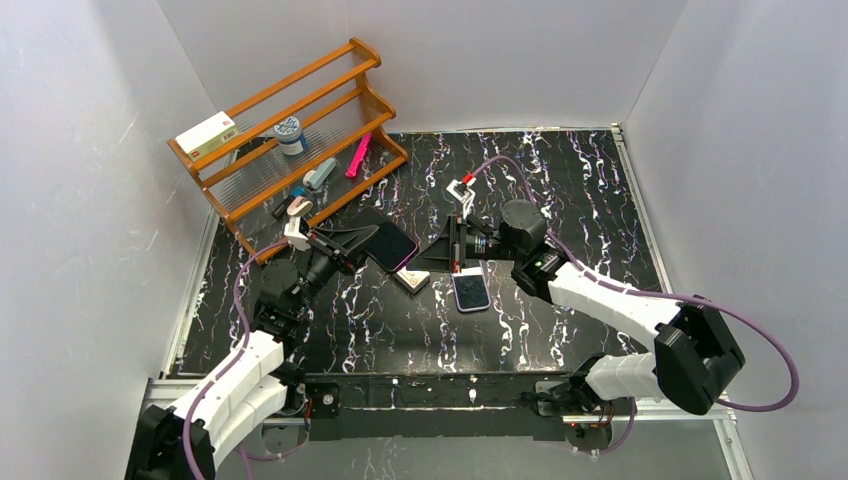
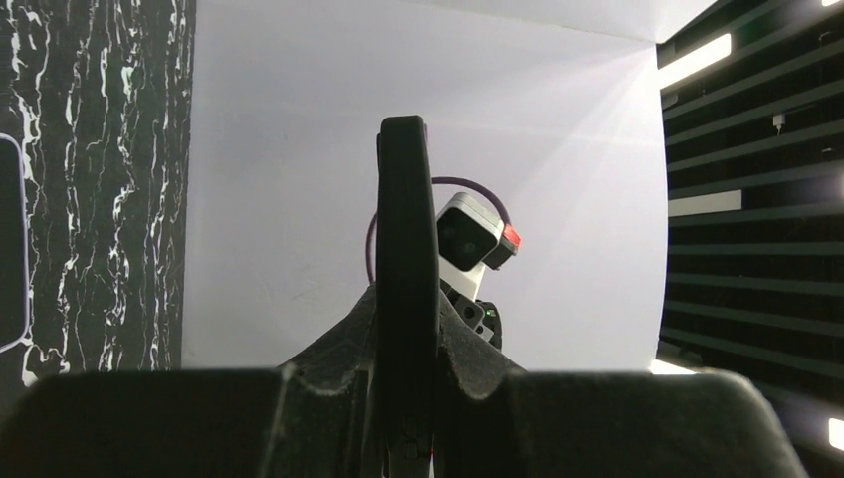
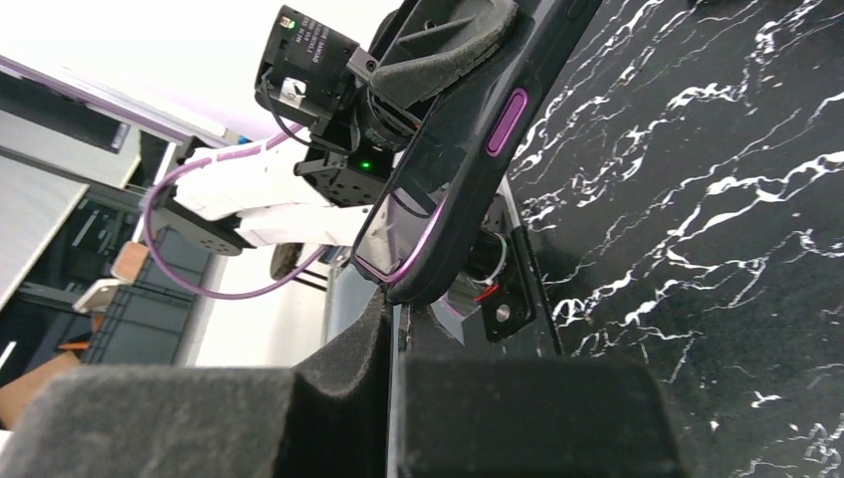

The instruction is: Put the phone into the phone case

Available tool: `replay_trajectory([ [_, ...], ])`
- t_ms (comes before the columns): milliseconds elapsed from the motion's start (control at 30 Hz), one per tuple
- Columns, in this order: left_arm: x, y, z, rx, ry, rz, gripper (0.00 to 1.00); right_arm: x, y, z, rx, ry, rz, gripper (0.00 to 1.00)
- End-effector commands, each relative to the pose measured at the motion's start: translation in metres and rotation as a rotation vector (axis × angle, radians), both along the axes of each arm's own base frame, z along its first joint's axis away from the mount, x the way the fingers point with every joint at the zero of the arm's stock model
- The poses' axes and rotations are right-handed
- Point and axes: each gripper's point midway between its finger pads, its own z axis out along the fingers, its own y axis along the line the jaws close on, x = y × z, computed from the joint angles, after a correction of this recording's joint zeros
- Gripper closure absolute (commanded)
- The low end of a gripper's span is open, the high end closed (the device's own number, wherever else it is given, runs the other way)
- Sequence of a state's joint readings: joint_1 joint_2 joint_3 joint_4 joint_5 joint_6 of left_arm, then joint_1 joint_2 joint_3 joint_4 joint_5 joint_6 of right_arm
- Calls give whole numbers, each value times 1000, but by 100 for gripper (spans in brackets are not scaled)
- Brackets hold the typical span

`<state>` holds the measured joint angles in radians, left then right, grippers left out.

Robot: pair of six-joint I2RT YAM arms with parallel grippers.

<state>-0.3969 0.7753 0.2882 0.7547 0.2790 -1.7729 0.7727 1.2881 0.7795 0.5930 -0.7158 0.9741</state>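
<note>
Above the surface (image 1: 580, 200), far-left of the lying phone (image 1: 470, 291), the left jaws are clenching the phone case (image 1: 390, 245) and the right jaws are resting shut at its corner, so a push may be twisting the case loose.

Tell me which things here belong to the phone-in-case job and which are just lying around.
Job: phone case, clamped in the left gripper; phone, in the case; right gripper, shut beside the case.
Lying about: wooden rack with its box, jar and pink item; small block near the other phone.
</note>
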Motion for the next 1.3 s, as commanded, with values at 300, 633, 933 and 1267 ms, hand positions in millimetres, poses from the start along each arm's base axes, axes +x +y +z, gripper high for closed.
replay_trajectory([
  [300, -41, -16, 81, -124, -183, -200, 100, 36, 13, -61, -359, -139, -155, 99],
  [633, -42, -11, 79, -161, -195, -179, 100, 44, -9, -102, -579, -122, -245, 99],
  [933, -40, -11, 65, -117, -205, -157, 100, 4, -16, -18, -219, -172, -197, 52],
  [1267, -36, -11, 54, -84, -206, -134, 100, -31, -17, 33, -11, -111, -73, 31],
])
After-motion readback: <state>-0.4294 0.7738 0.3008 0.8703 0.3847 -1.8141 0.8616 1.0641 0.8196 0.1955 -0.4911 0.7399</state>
